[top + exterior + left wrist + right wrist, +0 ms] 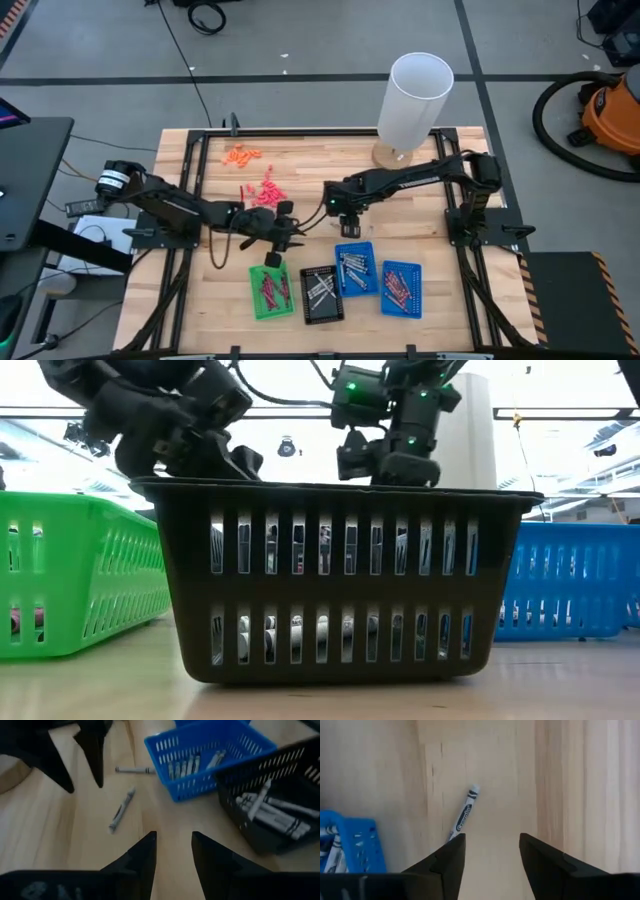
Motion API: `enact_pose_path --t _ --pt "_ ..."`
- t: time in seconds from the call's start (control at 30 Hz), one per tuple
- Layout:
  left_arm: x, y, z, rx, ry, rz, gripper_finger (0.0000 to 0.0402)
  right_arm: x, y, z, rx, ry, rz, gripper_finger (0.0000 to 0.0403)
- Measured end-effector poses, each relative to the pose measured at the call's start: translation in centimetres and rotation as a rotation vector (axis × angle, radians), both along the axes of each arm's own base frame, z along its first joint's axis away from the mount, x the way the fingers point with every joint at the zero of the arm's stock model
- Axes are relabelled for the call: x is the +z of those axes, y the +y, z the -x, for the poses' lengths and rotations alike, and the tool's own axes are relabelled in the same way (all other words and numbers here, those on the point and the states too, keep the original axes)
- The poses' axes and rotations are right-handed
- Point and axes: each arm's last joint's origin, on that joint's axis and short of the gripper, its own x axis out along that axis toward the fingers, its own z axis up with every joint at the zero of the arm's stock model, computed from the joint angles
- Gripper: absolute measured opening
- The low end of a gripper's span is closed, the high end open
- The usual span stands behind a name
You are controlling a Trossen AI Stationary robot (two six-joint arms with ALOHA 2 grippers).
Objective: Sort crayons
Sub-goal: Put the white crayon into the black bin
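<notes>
Two silvery grey crayons lie loose on the wooden table: one (121, 810) (463, 815) just ahead of my right gripper's (492, 837) (345, 228) open fingers, which point down above it, and another (135, 770) beside the blue tray (210, 760). My left gripper (174, 836) (290, 238) hovers open near the table's middle, with nothing between its fingers. More grey crayons fill that blue tray and the black tray (280, 805). Dark red crayons lie in the green tray (270, 292) and red ones in the second blue tray (402, 288).
The trays stand in a row near the table's front edge. Tiny orange bits (240, 155) and pink-red bits (265, 192) lie at the far left of the tabletop. A tall white cylinder (412, 105) stands at the far edge. Bare wood lies between the grippers and the far edge.
</notes>
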Motion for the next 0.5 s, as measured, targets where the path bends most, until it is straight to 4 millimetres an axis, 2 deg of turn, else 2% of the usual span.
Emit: enact_pose_path --t 0.17,0.3,0.5 --pt "-0.4 -0.6 1.6 0.02 -0.068 -0.001 0.0133 -0.9 -0.1 -1.3 -0.035 0.0 -0.011 0.0207" --pt "-0.3 -0.7 3.0 0.023 -0.109 0.023 0.0133 -2.0 -0.1 -2.5 -0.036 0.019 -0.014 0.0208" --pt "-0.4 -0.2 4.5 0.069 -0.124 0.043 0.0133 -2.4 0.4 -3.6 -0.046 0.048 -0.023 0.0203"
